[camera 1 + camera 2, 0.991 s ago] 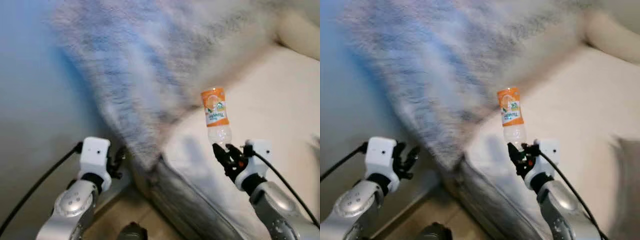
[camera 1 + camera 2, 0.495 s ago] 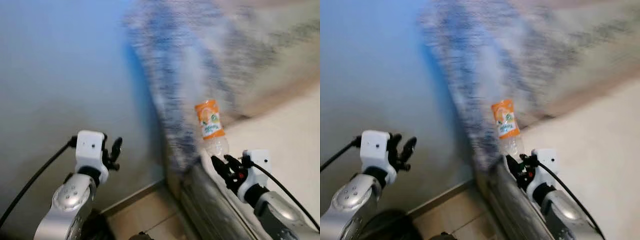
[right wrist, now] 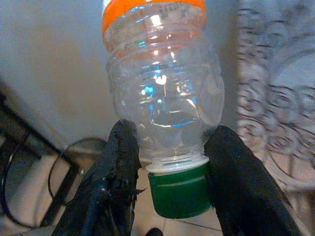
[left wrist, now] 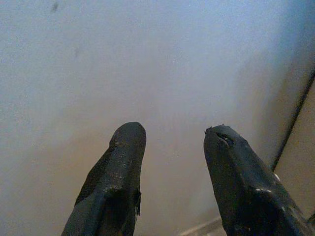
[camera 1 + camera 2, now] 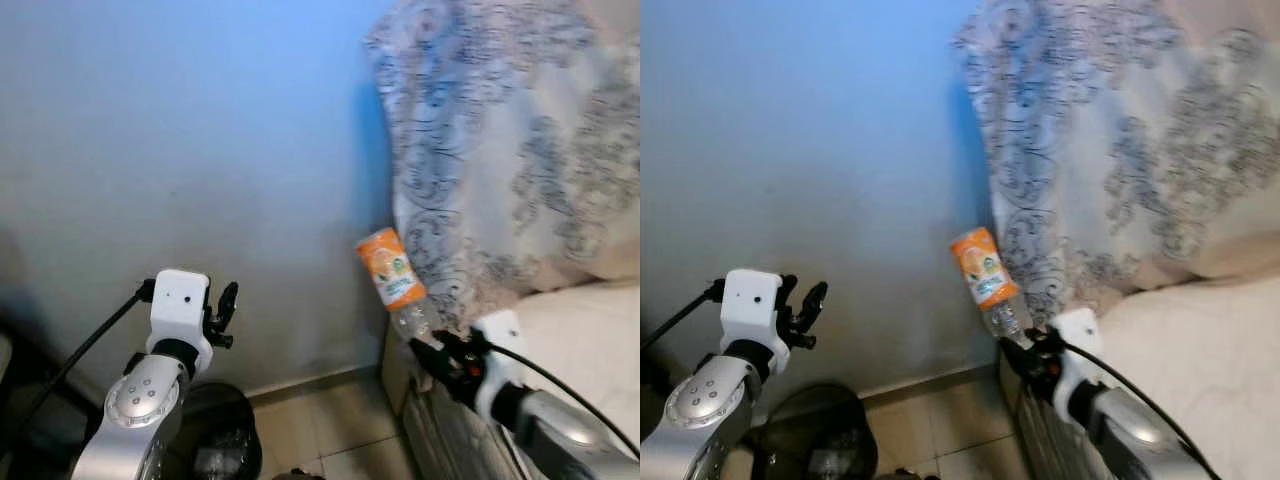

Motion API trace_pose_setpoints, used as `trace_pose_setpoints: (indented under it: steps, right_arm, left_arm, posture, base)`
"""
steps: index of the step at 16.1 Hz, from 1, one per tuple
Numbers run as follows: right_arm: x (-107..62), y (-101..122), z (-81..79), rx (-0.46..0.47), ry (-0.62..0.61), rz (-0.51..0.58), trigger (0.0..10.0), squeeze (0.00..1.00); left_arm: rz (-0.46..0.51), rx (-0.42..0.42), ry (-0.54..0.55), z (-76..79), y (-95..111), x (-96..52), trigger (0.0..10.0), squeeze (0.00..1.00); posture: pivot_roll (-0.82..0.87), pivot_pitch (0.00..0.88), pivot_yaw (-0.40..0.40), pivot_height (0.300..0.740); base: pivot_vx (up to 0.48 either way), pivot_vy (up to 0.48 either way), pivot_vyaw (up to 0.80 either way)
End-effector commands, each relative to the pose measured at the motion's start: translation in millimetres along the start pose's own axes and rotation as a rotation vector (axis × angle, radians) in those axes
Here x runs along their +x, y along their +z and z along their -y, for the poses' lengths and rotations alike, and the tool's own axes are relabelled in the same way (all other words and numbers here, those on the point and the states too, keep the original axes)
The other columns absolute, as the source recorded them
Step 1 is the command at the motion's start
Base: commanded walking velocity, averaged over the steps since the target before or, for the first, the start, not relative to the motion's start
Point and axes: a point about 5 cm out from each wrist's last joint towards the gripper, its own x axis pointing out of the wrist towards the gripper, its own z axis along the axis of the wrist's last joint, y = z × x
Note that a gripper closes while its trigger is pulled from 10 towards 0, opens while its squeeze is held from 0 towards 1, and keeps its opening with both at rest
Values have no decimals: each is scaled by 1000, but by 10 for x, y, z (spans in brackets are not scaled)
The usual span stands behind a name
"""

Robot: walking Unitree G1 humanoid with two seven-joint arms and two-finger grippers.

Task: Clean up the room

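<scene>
From the head views, the right tool (image 5: 432,352) is clamped on the neck of a clear plastic bottle (image 5: 393,284) with an orange label, held cap-down and tilted, in front of a patterned blanket (image 5: 500,150) that hangs over the bed (image 5: 580,330), while the left tool (image 5: 222,312) is raised empty before the blue wall (image 5: 180,150), above a dark bin (image 5: 215,440) on the floor. The left wrist view has its two black fingers (image 4: 115,177) parted with only wall between them. The right wrist view shows the fingers (image 3: 115,182) squeezing the bottle just above its green cap (image 3: 179,189).
</scene>
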Motion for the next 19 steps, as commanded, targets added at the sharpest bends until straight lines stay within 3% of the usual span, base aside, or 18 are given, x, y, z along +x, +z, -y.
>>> trace_pose_setpoints:
  steps: [1,6,12,17,19]
  right_arm:
    - [64,3,-12,-37,-16,-4,10000,0]
    - [258,51,-35,-13,-62,53,10000,0]
    - [327,36,-76,-4,-62,58,10000,0]
    - [368,18,-108,-61,-48,29,10000,0]
    - [391,9,-113,-203,-43,16,10000,0]
  left_arm:
    - [6,-4,12,21,-9,-14,10000,0]
    - [8,-1,44,-12,-54,-103,10000,0]
    - [43,-14,71,-8,11,-56,10000,0]
    - [43,-28,86,-21,-12,-109,10000,0]
    - [41,-34,77,-14,-15,-111,10000,0]
  posture:
    - [3,0,44,740]
    - [30,0,17,740]
    - [42,0,-1,740]
    - [50,0,-12,740]
    - [49,0,-10,740]
  base:
    - [0,0,700]
    - [0,0,761]
    - [0,0,800]
    - [0,0,800]
    - [122,0,400]
